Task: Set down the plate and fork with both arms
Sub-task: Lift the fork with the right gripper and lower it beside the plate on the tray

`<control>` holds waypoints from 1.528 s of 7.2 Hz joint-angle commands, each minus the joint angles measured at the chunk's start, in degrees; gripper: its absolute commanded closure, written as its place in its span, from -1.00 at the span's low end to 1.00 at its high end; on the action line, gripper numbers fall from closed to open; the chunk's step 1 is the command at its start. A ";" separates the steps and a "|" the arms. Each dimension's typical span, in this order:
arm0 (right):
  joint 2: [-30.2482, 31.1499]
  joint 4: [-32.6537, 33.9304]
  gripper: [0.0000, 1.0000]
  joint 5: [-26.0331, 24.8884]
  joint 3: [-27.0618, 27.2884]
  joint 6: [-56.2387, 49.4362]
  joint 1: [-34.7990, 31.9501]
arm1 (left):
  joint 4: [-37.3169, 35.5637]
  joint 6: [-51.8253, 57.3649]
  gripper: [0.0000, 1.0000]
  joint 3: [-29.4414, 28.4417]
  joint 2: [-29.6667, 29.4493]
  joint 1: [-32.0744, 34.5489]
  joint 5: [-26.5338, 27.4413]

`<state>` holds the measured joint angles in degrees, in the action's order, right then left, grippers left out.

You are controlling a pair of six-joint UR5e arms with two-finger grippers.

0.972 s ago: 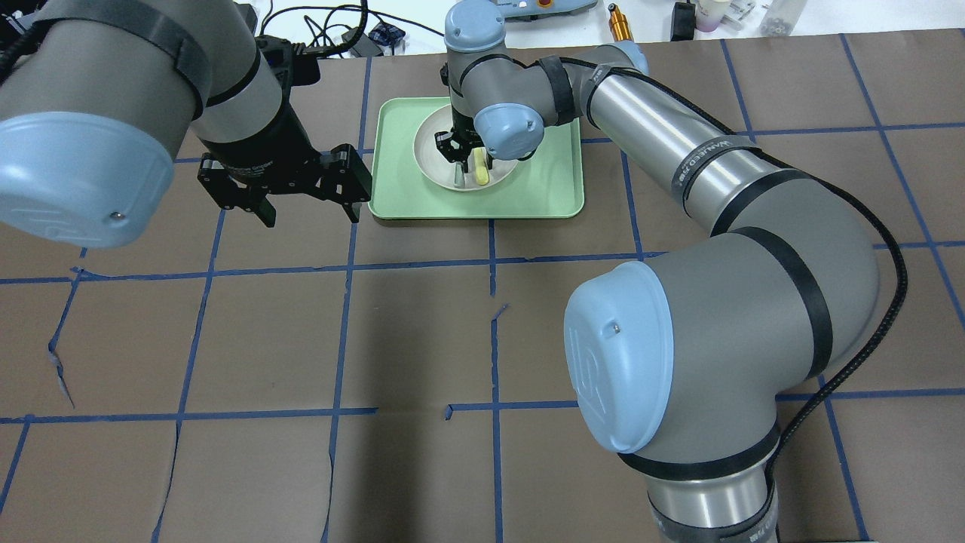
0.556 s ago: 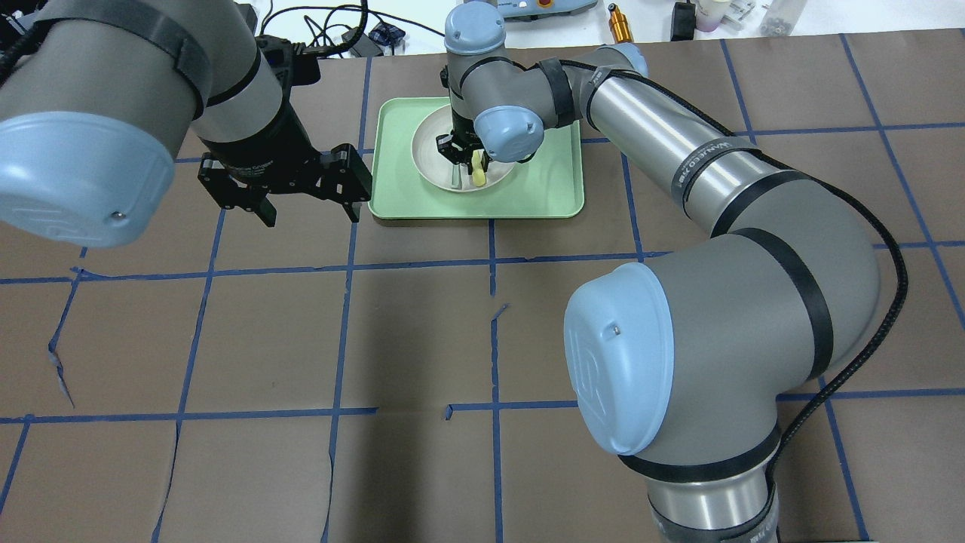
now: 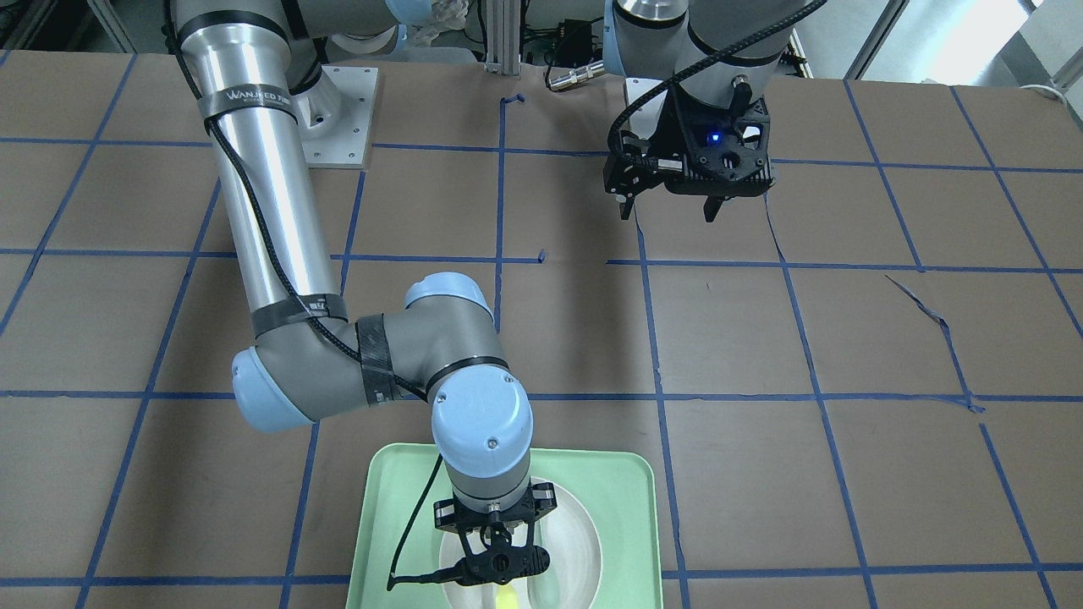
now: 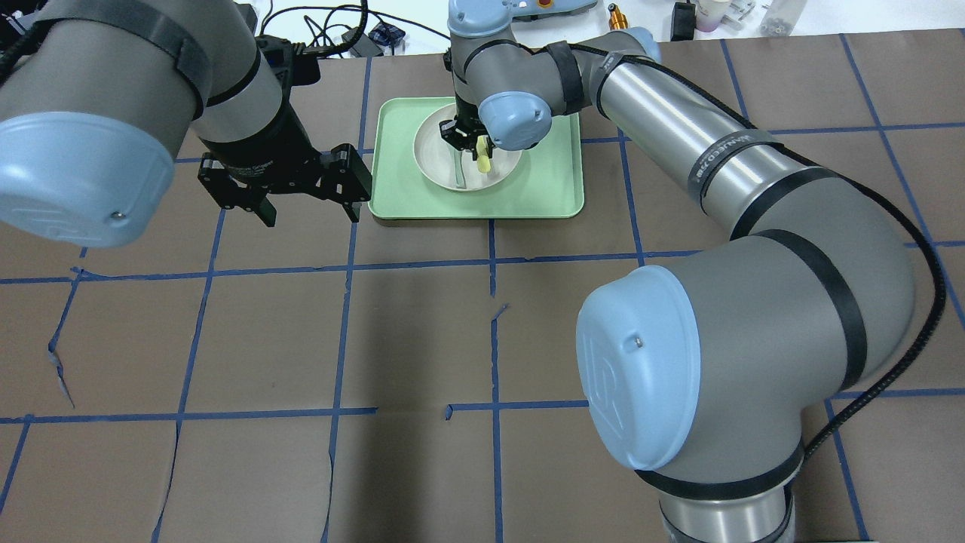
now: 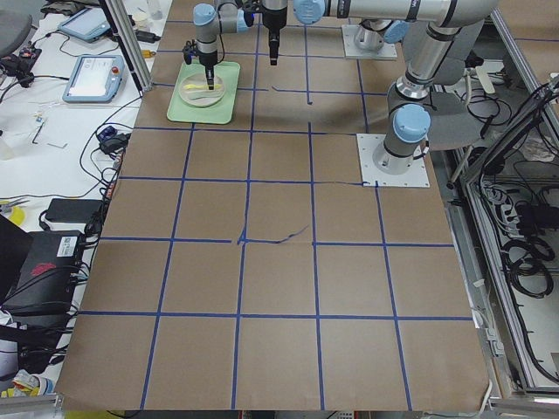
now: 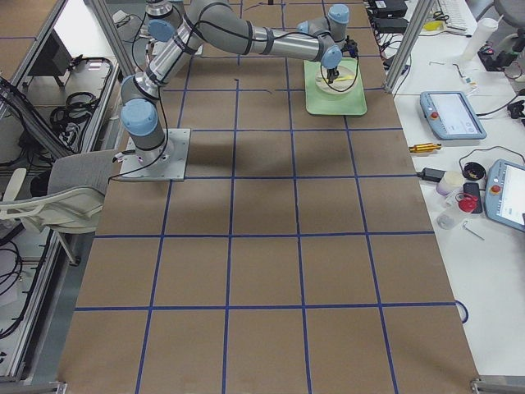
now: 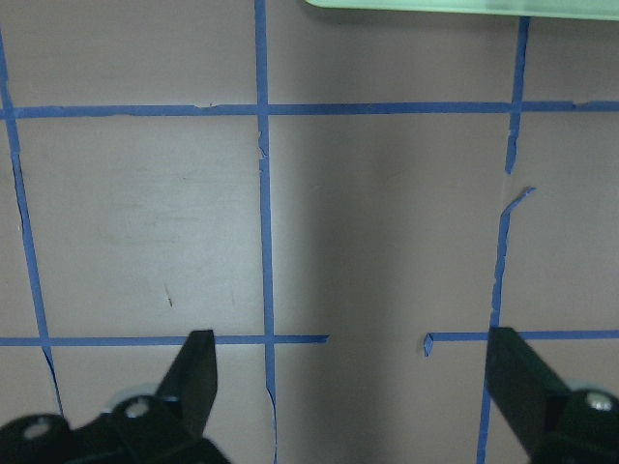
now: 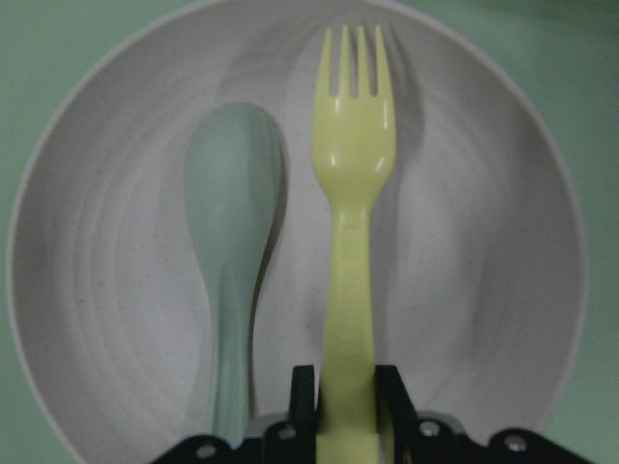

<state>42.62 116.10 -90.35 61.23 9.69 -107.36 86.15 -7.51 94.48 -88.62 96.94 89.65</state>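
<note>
The white plate [image 4: 433,151] sits in the mint-green tray [image 4: 528,196] at the table's far side. My right gripper [image 4: 467,139] is over the plate, shut on the handle of the pale-yellow fork [image 4: 481,160]. In the right wrist view the fork [image 8: 353,193] sticks out from the shut gripper [image 8: 348,387] over the plate [image 8: 484,251], tines forward, and seems lifted a little. My left gripper [image 4: 309,211] is open and empty, hovering just left of the tray; it also shows in the front view [image 3: 668,211].
A grey-green spoon [image 8: 232,242] lies in the plate beside the fork, also in the overhead view [image 4: 458,172]. The brown table [image 4: 415,339] carries blue tape lines. Cables and small bottles [image 4: 620,23] lie beyond the far edge.
My right gripper has risen a little with the fork in it, and the fork is still beside the spoon. The left arm has not moved.
</note>
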 commanded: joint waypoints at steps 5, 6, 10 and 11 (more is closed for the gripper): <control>6.96 8.76 0.79 -0.79 18.03 -0.37 7.34 | -0.19 -0.22 -1.00 1.14 -0.33 0.09 -0.18; 6.17 11.14 0.79 -0.70 18.40 -0.46 7.34 | -0.19 -0.22 -1.00 1.14 -0.33 0.00 -0.18; 10.52 6.81 -1.00 -0.70 19.01 -0.99 7.43 | -0.28 -0.05 -1.00 1.14 -0.15 0.09 -0.18; 16.82 -2.45 -1.00 -1.31 19.10 -1.08 7.69 | -0.19 -0.05 -1.00 1.14 -0.06 0.09 -0.18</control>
<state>53.27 122.01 -91.14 80.17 8.75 -99.88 85.92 -7.59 95.62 -88.78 97.03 89.47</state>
